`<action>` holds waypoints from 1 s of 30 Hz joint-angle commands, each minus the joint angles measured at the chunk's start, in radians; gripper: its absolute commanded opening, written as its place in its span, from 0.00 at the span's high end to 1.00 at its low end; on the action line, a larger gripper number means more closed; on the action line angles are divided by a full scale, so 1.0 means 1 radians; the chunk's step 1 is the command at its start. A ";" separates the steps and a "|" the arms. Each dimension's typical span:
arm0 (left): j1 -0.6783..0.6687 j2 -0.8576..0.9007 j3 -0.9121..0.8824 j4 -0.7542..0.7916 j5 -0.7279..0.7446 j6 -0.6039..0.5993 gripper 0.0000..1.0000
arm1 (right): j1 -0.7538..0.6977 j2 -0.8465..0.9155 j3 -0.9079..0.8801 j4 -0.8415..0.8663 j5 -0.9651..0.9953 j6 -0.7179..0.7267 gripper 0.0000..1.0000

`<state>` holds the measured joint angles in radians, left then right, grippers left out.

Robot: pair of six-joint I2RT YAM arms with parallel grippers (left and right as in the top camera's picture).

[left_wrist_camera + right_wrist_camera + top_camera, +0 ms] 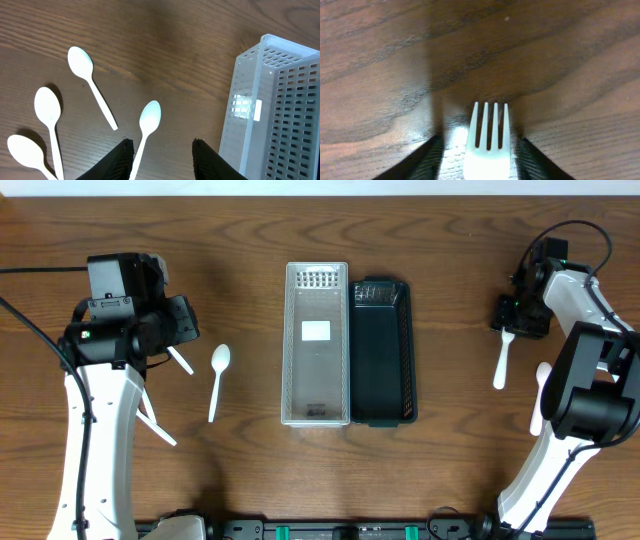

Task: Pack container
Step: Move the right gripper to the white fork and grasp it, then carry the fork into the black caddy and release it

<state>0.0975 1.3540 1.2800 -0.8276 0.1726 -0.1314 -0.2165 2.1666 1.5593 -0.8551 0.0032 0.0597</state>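
A white slotted basket [317,405] and a black slotted basket [383,380] stand side by side at the table's middle. Several white plastic spoons lie at the left; one lies free [218,380]. In the left wrist view the nearest spoon [149,116] runs back between the fingers of my open left gripper [162,145], close to its left finger. That gripper [186,318] hovers above the spoons. My right gripper [514,320] is low on the table and open around a white fork [490,137], with gaps on both sides. The fork's handle [501,365] sticks out toward the front.
Three more spoons [80,62], [47,105], [22,150] lie left of the gripper. The white basket [270,110] is to its right. Another white utensil [541,392] lies by the right arm, partly hidden.
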 commanded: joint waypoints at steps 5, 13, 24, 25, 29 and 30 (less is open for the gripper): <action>0.002 -0.002 0.019 -0.004 -0.010 -0.008 0.59 | -0.005 0.038 -0.017 -0.001 -0.019 -0.002 0.65; 0.002 -0.002 0.019 -0.003 -0.010 -0.008 0.59 | -0.005 0.037 -0.016 -0.006 -0.019 -0.001 0.90; 0.002 -0.002 0.019 -0.005 -0.010 -0.008 0.33 | 0.077 -0.111 0.137 -0.193 -0.019 -0.001 0.95; 0.002 -0.002 0.019 -0.005 -0.010 -0.008 0.33 | 0.101 -0.139 0.159 -0.216 -0.023 -0.001 0.95; 0.002 -0.002 0.019 -0.006 -0.009 -0.008 0.33 | 0.226 -0.231 0.225 -0.272 -0.023 0.056 0.95; 0.002 -0.002 0.019 -0.006 -0.009 -0.008 0.33 | 0.266 -0.250 0.236 -0.280 -0.023 0.084 0.94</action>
<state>0.0975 1.3540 1.2800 -0.8307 0.1722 -0.1352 -0.0452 2.0117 1.7420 -1.1198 -0.0048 0.0803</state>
